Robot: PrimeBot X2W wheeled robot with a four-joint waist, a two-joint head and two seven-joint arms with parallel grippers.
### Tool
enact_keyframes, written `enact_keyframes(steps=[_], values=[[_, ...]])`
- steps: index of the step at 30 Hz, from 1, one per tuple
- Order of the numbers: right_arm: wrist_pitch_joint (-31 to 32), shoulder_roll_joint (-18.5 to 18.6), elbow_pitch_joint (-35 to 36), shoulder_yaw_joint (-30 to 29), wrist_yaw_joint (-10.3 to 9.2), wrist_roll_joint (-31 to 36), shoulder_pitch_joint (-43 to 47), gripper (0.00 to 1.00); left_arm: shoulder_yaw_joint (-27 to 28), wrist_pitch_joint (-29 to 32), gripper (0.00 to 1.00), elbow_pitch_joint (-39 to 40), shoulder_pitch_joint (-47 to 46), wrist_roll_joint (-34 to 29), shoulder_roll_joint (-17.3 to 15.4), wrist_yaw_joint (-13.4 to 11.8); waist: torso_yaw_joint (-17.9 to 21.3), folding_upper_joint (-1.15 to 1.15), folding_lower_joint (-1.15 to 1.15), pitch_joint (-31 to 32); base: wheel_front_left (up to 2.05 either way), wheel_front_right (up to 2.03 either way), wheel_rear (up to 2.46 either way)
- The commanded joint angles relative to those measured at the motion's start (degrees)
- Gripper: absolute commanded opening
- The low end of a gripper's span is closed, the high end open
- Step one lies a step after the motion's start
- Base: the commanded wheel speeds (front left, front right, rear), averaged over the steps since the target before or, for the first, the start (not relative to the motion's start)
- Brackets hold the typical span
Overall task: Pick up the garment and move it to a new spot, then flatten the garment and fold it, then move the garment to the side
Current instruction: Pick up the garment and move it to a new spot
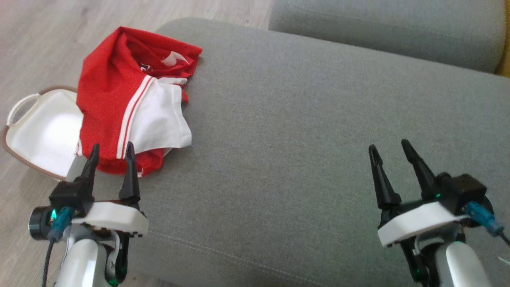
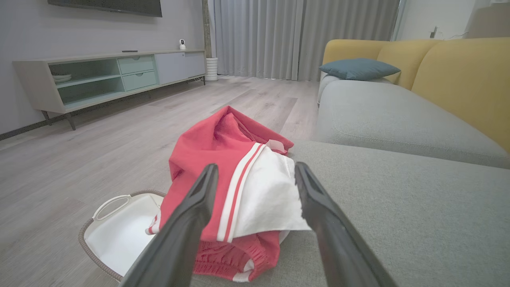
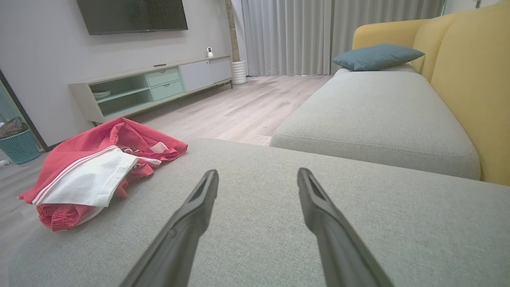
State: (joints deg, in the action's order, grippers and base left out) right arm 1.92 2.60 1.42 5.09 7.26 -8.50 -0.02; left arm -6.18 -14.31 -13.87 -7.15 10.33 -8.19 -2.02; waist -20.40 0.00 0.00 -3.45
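**Garment (image 1: 131, 103) heaped on the left edge of the grey cushion (image 1: 279, 119), nothing gripped yet**

The red and white garment lies crumpled at the cushion's left edge, partly hanging over it; a white basket (image 1: 36, 131) sits on the floor just beside that edge, under the overhang. The left gripper (image 1: 112, 145) hovers at the cushion's near-left corner with its fingers spread, empty, tips just short of the heap's near end; the right gripper (image 1: 389, 144) is also spread and empty, above the cushion's bare near-right part, well apart from the cloth.

Likely risks: a shallow pinch may catch only the white top layer, so the rest trails and slides off the cushion's left edge into the basket; a deep reach may snag the cushion fabric.

The heap's long axis runs along the cushion's left edge, near to far; its ribbed red band points to the near side, the open red folds to the far side.
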Motion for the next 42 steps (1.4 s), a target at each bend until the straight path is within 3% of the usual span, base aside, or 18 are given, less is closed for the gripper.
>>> enact_keyframes(steps=[1, 7, 15, 23, 24, 25, 28, 34, 42], values=[[0.4, 0.3, 2.8, 1.3, 0.23, 0.4, -3.6, 1.00, 2.8, -0.7, 1.00, 1.9, -2.5, 0.4, -0.8, -0.1, 0.7, 0.00, 0.00, -1.4, 0.00, 0.00, 0.00], [2.3, 1.2, 5.1, 1.4, 0.23, 1.2, -5.1, 1.00, 4.5, -0.6, 1.00, -3.1, -7.4, 0.7, -1.7, -1.1, 2.0, 0.00, 0.00, -6.7, 0.00, 0.00, 0.00], [4.7, 3.3, 8.0, 0.7, 0.23, 1.6, -6.9, 1.00, 5.8, 3.9, 1.00, -19.2, -18.5, 3.8, -4.7, 2.1, 3.8, 0.00, 0.00, -14.0, 0.00, 0.00, 0.00], [6.1, 4.1, 9.8, -0.1, 0.23, 1.4, -7.2, 1.00, 6.3, 10.2, 0.98, -35.1, -28.2, 6.1, -7.1, 4.3, 4.2, 0.00, 0.00, -17.0, 0.00, 0.00, 0.00], [6.1, 4.2, 9.9, -0.1, 0.23, 1.4, -7.1, 1.00, 6.4, 10.5, 0.53, -36.3, -29.1, 6.3, -7.3, 4.5, 4.2, 0.00, 0.00, -17.2, 0.00, 0.00, 0.00], [6.2, 4.2, 10.0, -0.2, 0.23, 1.4, -7.1, 1.00, 6.3, 10.4, 0.00, -37.0, -29.9, 6.4, -7.3, 4.7, 4.1, 0.00, 0.00, -17.3, 0.00, 0.00, 0.00], [6.3, 4.1, 10.0, -0.3, 0.23, 1.4, -7.1, 1.00, 6.2, 9.8, 0.00, -38.1, -31.1, 6.6, -7.7, 5.1, 3.9, 0.00, 0.00, -17.4, 0.00, 0.00, 0.00], [6.4, 3.5, 9.9, -1.0, 0.23, 1.3, -6.7, 1.00, 6.1, 2.4, 0.00, -36.7, -32.6, 5.7, -8.7, 4.0, 2.9, 0.00, 0.00, -16.4, 0.00, 0.00, 0.00], [5.0, 2.3, 8.9, -1.4, 0.23, 0.9, -5.5, 1.00, 8.2, -0.6, 0.00, -19.9, -28.3, 4.9, -9.1, 0.8, 2.5, 0.00, 0.00, -10.9, 0.00, 0.00, 0.00]])
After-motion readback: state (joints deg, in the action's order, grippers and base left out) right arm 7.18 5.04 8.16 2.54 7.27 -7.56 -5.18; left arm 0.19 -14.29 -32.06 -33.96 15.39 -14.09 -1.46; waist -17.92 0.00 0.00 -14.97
